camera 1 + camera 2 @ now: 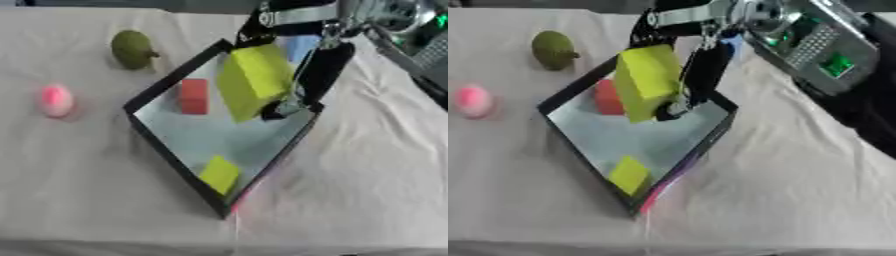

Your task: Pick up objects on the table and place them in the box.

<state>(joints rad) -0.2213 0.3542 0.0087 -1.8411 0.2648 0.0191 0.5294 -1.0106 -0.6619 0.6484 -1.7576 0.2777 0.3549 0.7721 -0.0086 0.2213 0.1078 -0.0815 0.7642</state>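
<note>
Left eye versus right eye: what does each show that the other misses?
Only the left eye: nothing extra of note. Only the right eye: more of the right arm's forearm casing with green lights. Both: the right hand holding a large yellow block over the box, a red block and small yellow block inside, a green fruit and pink ball outside.

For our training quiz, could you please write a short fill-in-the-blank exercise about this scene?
1. The right robot hand holds a large ____ block over the box.
2. A small yellow block and a ____ block lie in the box.
3. On the cloth left of the box lie a pink ball and a ____ fruit.

Missing words: yellow; red; green
</note>
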